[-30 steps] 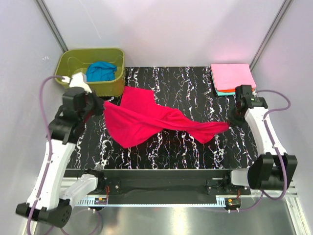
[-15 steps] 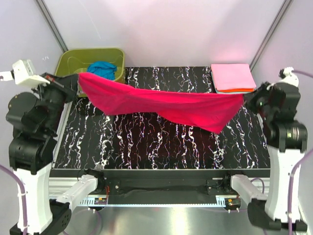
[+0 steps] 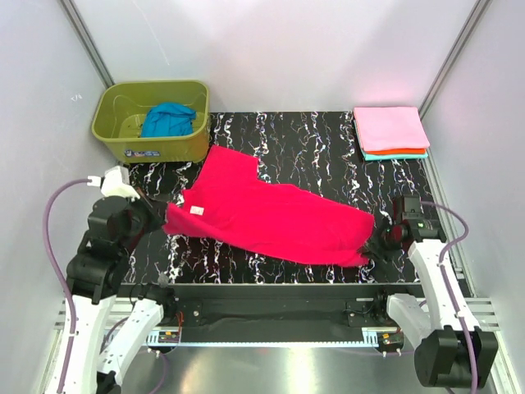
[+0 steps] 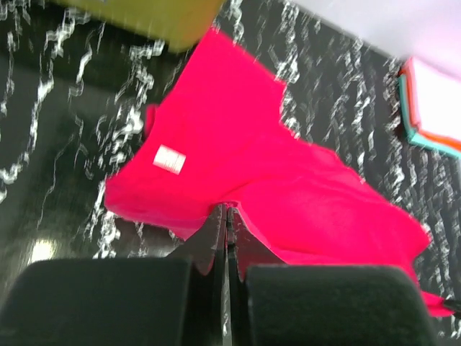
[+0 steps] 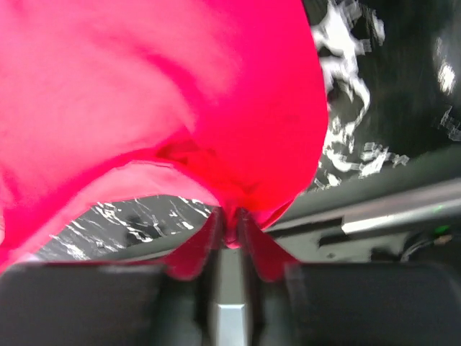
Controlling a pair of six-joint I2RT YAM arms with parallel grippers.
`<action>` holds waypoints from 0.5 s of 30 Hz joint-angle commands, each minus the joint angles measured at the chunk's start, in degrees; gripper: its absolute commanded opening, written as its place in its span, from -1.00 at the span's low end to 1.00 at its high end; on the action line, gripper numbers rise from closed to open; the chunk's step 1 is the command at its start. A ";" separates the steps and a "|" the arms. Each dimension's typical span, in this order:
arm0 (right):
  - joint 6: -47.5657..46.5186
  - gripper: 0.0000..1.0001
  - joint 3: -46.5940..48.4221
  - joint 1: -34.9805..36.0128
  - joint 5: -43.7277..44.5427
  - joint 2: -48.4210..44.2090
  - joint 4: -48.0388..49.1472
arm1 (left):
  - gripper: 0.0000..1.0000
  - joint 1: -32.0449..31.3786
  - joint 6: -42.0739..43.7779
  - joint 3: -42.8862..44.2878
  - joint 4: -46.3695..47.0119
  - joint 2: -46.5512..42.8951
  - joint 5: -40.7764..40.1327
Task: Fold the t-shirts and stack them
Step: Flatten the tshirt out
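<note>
The crimson-red t-shirt [image 3: 271,213] lies spread across the black marbled table [image 3: 328,139], slanting from the upper left to the lower right, with a white label [image 3: 197,210] near its left edge. My left gripper [image 3: 164,218] is shut on that left edge; the left wrist view shows its fingertips [image 4: 227,210] pressed together on the red cloth [image 4: 288,166]. My right gripper [image 3: 374,246] holds the shirt's lower right corner near the table's front edge. In the right wrist view a fold of red cloth [image 5: 158,94] is pinched between the right gripper [image 5: 229,213] fingers.
An olive-green tub [image 3: 189,148] at the back left holds a blue t-shirt [image 3: 168,119]. At the back right is a folded stack with a pink t-shirt [image 3: 390,127] on top, then orange [image 3: 402,151] and teal [image 3: 394,156] edges beneath. Metal rails run along the table's front edge.
Both arms lifted the red t-shirt, stretched it in the air, then brought it down. It now lies flatter and nearer the front, with both grippers low at its ends.
</note>
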 commanded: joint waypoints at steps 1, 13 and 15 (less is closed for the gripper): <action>8.70 -0.51 -1.31 -0.02 -1.95 1.04 1.52 | -1.00 0.25 -1.11 -2.80 3.76 -1.83 3.66; 31.90 0.01 -6.85 -0.02 -3.97 9.14 -0.58 | -1.00 0.25 3.01 -2.57 3.33 -0.69 -0.72; 33.41 0.03 -6.94 -0.02 -1.26 8.78 -2.60 | -1.00 0.34 3.28 -1.24 2.98 0.01 -2.04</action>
